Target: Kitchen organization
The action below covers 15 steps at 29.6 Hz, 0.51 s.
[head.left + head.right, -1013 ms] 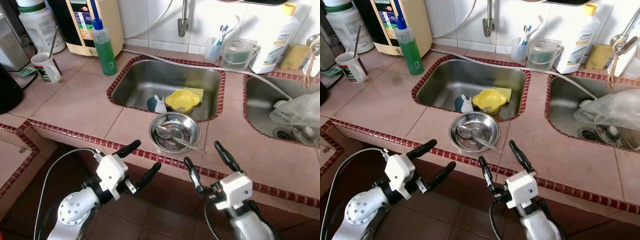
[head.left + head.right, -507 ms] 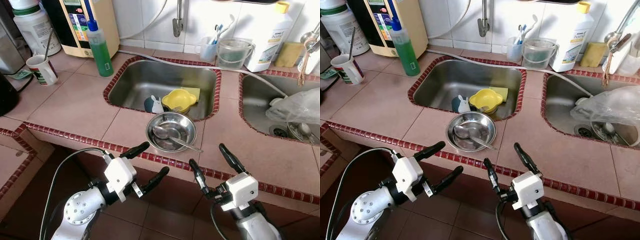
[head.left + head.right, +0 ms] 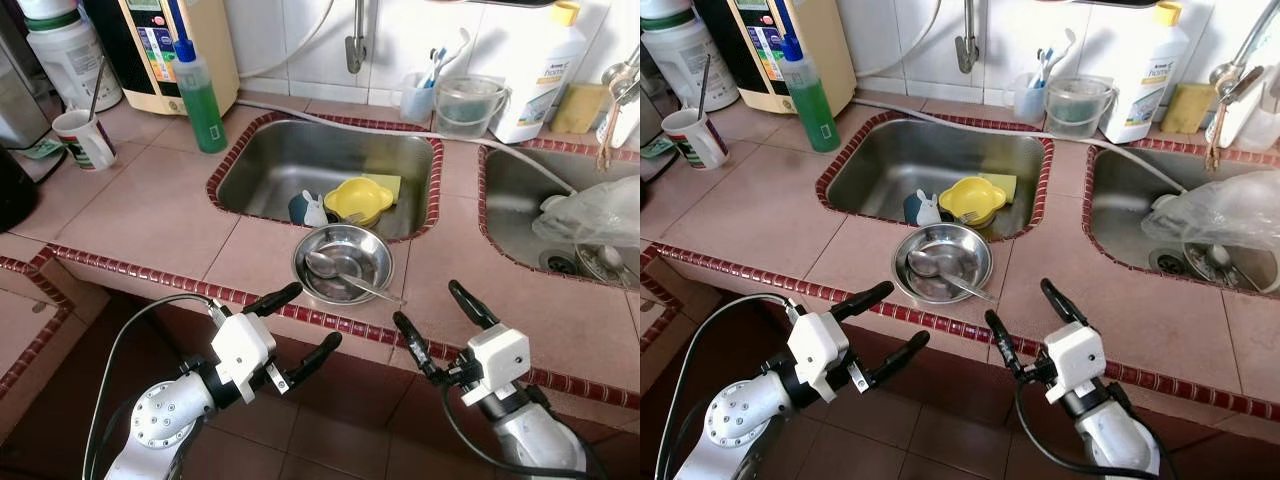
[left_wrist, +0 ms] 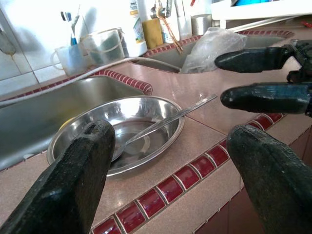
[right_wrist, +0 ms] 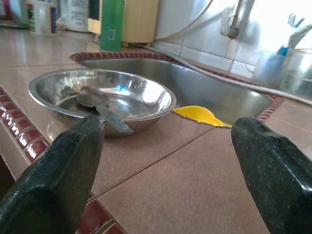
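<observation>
A shallow steel bowl (image 3: 343, 250) sits on the tiled counter at the near rim of the left sink (image 3: 290, 160), with a metal spoon (image 3: 352, 282) lying in it, handle over its right rim. Both my grippers hang open and empty in front of the counter's front edge. My left gripper (image 3: 313, 316) is in front of the bowl's left half, my right gripper (image 3: 428, 304) in front of it and to the right. The left wrist view looks at the bowl (image 4: 117, 131) and spoon (image 4: 161, 122) from close by. The right wrist view shows the bowl (image 5: 105, 95) and spoon (image 5: 100, 106) too.
In the left sink lie a yellow bowl (image 3: 364, 200) and a dark cup (image 3: 308, 210). A green soap bottle (image 3: 203, 95), a mug (image 3: 85, 138), a clear jug (image 3: 468, 105) and a white detergent bottle (image 3: 535, 75) stand around. A plastic bag (image 3: 590, 215) lies in the right sink.
The camera has shifted a little. The right gripper has drifted to the right. The bowl and spoon have not moved.
</observation>
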Available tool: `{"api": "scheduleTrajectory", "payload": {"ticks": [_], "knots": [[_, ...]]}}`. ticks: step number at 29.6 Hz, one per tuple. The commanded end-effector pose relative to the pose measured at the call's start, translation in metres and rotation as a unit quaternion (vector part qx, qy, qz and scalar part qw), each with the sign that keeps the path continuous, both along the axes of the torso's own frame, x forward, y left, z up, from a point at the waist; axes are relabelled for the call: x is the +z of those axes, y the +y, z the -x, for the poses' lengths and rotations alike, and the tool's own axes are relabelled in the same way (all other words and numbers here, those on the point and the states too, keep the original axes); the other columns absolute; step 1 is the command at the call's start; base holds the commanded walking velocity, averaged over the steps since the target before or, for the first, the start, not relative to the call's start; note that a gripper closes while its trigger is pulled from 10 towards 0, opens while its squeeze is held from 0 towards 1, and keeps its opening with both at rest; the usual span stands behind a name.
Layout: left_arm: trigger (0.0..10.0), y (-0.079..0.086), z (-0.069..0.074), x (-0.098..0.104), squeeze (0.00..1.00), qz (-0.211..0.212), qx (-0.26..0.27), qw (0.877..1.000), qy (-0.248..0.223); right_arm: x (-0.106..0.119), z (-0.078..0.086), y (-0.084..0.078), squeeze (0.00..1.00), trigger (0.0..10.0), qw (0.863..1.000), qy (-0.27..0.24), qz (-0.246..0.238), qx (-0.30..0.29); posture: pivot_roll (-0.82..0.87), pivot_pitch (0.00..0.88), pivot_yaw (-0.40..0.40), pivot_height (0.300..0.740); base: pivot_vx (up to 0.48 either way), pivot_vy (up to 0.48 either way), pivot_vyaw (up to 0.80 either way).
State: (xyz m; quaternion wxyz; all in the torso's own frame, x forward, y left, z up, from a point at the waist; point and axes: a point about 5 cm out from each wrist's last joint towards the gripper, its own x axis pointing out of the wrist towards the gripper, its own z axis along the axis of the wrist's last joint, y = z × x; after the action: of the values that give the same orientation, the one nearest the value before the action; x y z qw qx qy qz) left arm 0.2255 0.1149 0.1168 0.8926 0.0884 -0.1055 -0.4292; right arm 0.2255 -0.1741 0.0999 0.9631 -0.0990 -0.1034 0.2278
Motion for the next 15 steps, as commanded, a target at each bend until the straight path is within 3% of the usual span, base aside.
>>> {"api": "scheduleTrajectory", "payload": {"ticks": [1,15], "knots": [[10.0,0.001,0.0,0.004,0.0,-0.001,0.002,1.0,-0.007,-0.004,-0.001,-0.002,0.0,10.0,1.0,0.017,0.0,0.004,-0.05,0.119,0.088,0.74,0.0,0.0,0.0],[10.0,-0.002,0.001,0.006,0.0,0.004,0.007,1.0,-0.011,-0.004,-0.017,0.007,0.0,10.0,0.999,0.02,-0.001,0.037,-0.03,0.109,0.074,0.74,0.0,0.0,0.0]]}}
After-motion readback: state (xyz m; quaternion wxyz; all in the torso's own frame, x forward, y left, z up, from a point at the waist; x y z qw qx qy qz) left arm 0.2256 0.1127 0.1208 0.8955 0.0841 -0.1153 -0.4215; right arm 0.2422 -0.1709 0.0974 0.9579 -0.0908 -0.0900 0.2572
